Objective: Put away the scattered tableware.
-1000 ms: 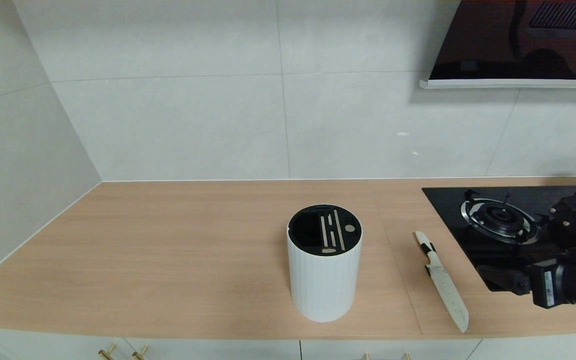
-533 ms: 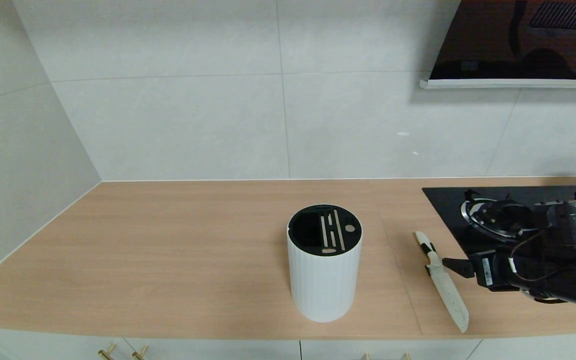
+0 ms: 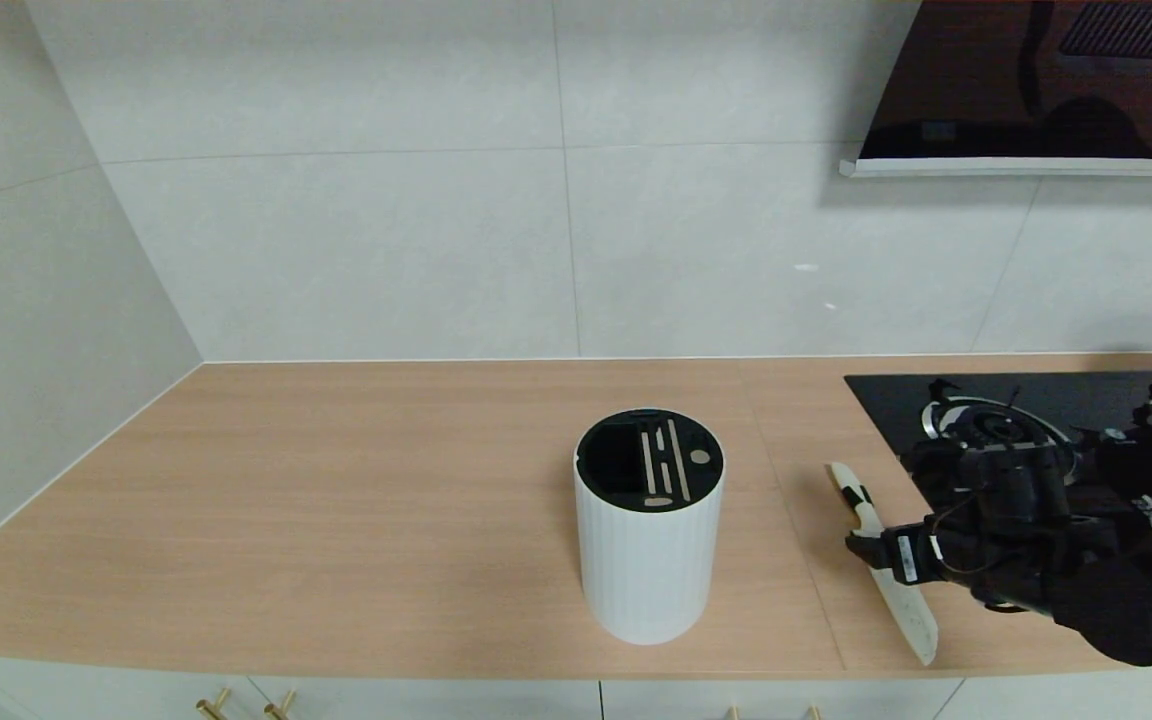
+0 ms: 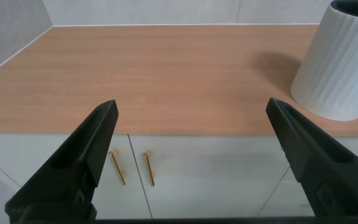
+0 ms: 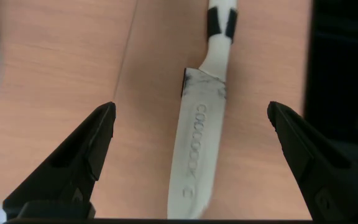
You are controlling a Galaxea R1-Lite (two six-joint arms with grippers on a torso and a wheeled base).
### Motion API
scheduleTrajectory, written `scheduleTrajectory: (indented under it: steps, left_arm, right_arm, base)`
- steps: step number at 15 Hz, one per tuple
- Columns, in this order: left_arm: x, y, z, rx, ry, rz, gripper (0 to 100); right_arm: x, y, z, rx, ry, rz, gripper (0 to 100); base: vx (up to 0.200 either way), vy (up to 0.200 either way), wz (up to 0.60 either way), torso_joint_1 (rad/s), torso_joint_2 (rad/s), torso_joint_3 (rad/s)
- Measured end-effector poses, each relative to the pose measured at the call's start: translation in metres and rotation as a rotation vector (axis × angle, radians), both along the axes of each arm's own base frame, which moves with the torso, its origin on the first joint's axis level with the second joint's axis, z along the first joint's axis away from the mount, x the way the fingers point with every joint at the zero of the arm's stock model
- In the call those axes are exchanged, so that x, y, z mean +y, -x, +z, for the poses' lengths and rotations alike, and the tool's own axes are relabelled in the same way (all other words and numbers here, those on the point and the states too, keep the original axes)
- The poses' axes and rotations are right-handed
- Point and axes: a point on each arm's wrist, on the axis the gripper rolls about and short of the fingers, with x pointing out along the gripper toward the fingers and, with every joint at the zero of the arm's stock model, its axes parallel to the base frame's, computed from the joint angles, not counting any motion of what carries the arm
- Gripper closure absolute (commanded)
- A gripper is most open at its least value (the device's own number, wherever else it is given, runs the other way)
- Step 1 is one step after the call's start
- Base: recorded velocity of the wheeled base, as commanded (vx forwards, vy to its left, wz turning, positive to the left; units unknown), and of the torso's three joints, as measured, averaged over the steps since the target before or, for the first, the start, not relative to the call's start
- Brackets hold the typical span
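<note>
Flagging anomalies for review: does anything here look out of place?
The knife lies loose on the countertop beside the stove, its blade tip near the front edge, while the slotted holder stands upright with no knife in its slots. The right claw is open over the blade.

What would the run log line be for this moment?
right gripper: open, over knife blade | left gripper: open, near counter front edge | knife: flat on counter beside stove | holder: upright

Counter left of the white holder: open wood, wide passage to the corner wall. Holder upright, mid-counter. Knife flat between holder and stove, narrow strips either side. Right gripper straddles the blade, fingers wide.
</note>
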Motion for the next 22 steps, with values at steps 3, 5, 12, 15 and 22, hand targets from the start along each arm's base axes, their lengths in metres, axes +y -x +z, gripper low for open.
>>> scheduleTrajectory:
  steps: [3,5,12,15,22]
  left_arm:
    - [0.000,0.000,0.000,0.000,0.000,0.000,0]
    - [0.000,0.000,0.000,0.000,0.000,0.000,0]
    - [0.000,0.000,0.000,0.000,-0.001,0.000,0]
    - [0.000,0.000,0.000,0.000,-0.001,0.000,0]
    - [0.000,0.000,0.000,0.000,-0.001,0.000,0]
  right_arm:
    - [0.003,-0.012,-0.020,0.026,0.010,-0.010,0]
    - [0.004,-0.020,-0.030,0.037,0.017,-0.041,0]
    - [0.005,-0.028,-0.041,0.051,-0.016,-0.077,0]
    - [0.005,-0.031,-0.045,0.044,-0.015,-0.085,0]
    - [0.001,-0.037,-0.052,0.022,-0.001,-0.124,0]
  base:
    - [0.000,0.000,0.00,0.000,0.00,0.000]
    - [0.000,0.000,0.00,0.000,0.00,0.000]
    - [0.000,0.000,0.00,0.000,0.00,0.000]
    - [0.000,0.000,0.00,0.000,0.00,0.000]
    - [0.000,0.000,0.00,0.000,0.00,0.000]
